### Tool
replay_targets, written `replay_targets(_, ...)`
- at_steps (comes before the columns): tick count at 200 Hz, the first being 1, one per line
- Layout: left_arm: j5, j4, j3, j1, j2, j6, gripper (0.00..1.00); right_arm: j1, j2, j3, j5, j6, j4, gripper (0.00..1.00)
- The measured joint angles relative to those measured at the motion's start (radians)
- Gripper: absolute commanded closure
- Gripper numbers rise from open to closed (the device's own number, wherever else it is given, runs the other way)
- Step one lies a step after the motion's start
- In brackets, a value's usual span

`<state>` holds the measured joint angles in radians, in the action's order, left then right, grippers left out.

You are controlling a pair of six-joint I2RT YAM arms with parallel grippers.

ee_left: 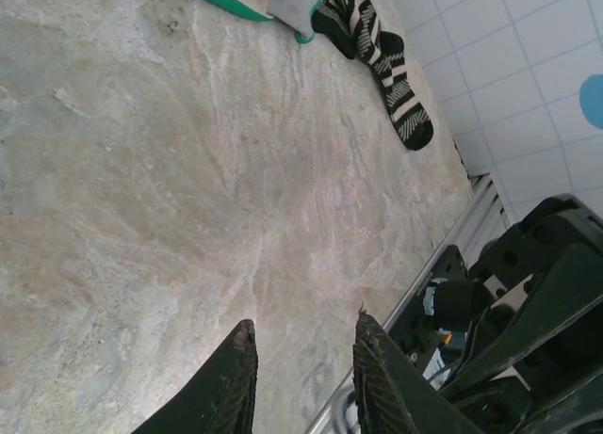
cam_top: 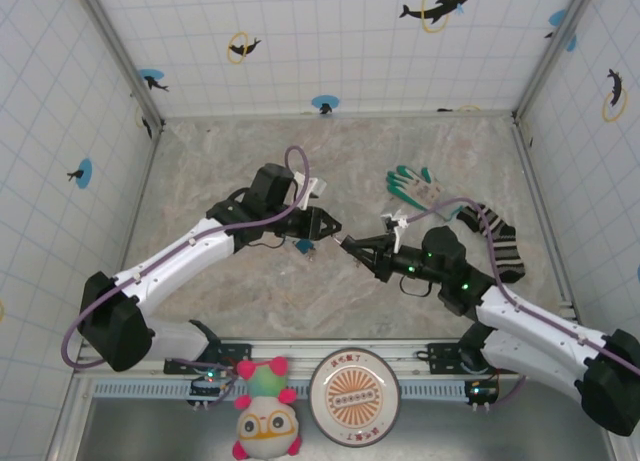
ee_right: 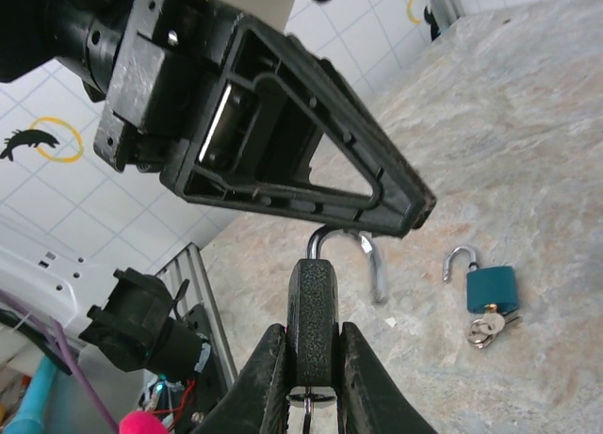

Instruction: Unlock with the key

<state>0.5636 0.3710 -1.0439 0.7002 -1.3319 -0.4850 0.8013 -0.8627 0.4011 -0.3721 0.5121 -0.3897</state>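
the right end effector (ee_right: 313, 327) is pinching a small black lock (ee_right: 313, 288) between its two fingers. the lock is standing upright there, and its silver hoop (ee_right: 375, 269) is swung open on top. the key (ee_right: 311, 397) is, as far as i can tell, the small metal part with a ring that is showing under the black lock, between the fingers. it is too small to be sure.

the left end effector (ee_left: 304, 321) is hanging over the middle of the desk (ee_left: 141, 170), with its fingers spread a little and nothing between them. in the right wrist view one of its fingers (ee_right: 311, 161) is reaching just above the silver hoop.

a blue lock (ee_right: 492, 288) is lying near the middle of the desk, close to both end effectors, also with its hoop open. a small bunch of silver keys (ee_right: 485, 329) is touching its bottom. a glove (cam_top: 418, 186) is lying toward the far right part of the desk, and a striped sock (cam_top: 500, 243) is lying near the right edge.
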Motion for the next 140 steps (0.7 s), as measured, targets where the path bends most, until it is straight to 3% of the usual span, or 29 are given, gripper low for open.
replay_targets(53,0.043,-0.016,0.010,-0.001,0.000,0.014,0.74,0.002,0.036,0.000,0.072,-0.022,0.055,1.00)
replay_targets(64,0.038,-0.022,0.014,-0.001,0.002,0.014,0.67,0.000,0.037,0.000,0.079,-0.022,0.055,1.00)
replay_targets(94,-0.039,-0.024,0.027,-0.006,0.026,-0.003,0.56,-0.022,0.038,0.000,0.099,-0.009,0.055,1.00)
replay_targets(140,-0.200,-0.010,0.098,-0.035,0.110,-0.090,0.50,-0.068,0.024,-0.010,0.197,0.050,0.035,1.00)
